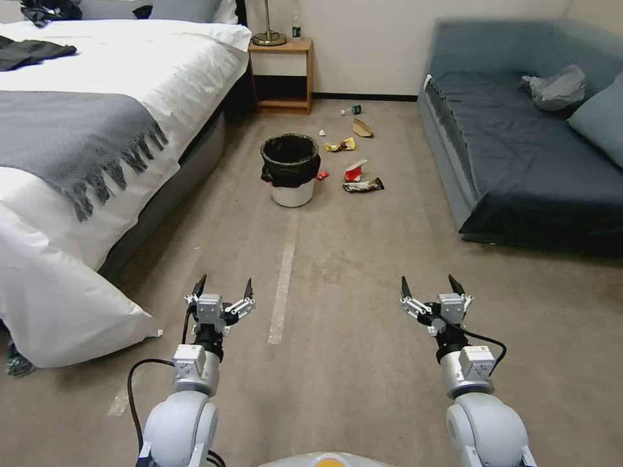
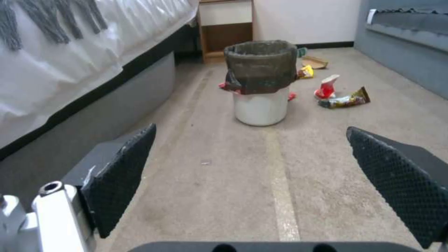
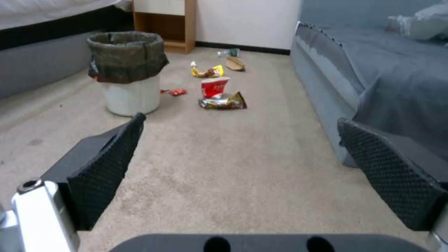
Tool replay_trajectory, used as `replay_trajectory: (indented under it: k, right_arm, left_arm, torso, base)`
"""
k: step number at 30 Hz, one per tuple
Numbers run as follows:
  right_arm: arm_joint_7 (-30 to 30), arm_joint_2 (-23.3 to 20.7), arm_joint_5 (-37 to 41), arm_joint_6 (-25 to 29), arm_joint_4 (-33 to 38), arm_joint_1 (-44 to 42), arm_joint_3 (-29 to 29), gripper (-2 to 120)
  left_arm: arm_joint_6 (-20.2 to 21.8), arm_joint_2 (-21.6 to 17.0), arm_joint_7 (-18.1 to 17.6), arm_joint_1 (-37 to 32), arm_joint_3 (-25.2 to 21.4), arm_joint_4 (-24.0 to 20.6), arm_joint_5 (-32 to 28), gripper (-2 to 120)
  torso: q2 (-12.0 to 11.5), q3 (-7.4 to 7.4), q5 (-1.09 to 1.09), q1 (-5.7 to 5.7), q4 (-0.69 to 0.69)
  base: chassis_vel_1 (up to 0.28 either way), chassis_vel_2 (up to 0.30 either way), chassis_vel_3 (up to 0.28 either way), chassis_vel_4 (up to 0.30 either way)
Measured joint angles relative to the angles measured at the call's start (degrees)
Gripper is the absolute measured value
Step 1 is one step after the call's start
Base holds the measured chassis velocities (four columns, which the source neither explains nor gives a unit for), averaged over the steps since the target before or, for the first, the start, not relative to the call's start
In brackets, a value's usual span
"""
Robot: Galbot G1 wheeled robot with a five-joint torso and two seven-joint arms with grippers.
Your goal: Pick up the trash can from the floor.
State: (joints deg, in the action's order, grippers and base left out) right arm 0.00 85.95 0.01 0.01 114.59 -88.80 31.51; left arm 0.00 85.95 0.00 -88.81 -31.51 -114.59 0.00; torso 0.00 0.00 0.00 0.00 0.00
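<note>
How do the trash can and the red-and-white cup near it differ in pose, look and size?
The trash can stands upright on its base; the red-and-white cup lies tipped over. The trash can is white with a black bag liner folded over its rim and upper half; the cup is bare. The trash can is clearly the larger. Both rest on the floor, apart from each other and well ahead of the open left gripper and right gripper.

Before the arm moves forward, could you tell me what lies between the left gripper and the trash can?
Bare floor with a pale tape strip; head view shows left gripper well short of the trash can.
</note>
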Motion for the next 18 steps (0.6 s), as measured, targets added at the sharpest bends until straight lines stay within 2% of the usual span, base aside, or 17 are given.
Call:
replay_trajectory:
  k: [18]
  right_arm:
    - [0.0, 0.0, 0.0, 0.0, 0.0, 0.0, 0.0, 100]
  left_arm:
    - [0.0, 0.0, 0.0, 0.0, 0.0, 0.0, 0.0, 100]
  torso:
    - [0.0, 0.0, 0.0, 0.0, 0.0]
  base:
    - [0.0, 0.0, 0.0, 0.0]
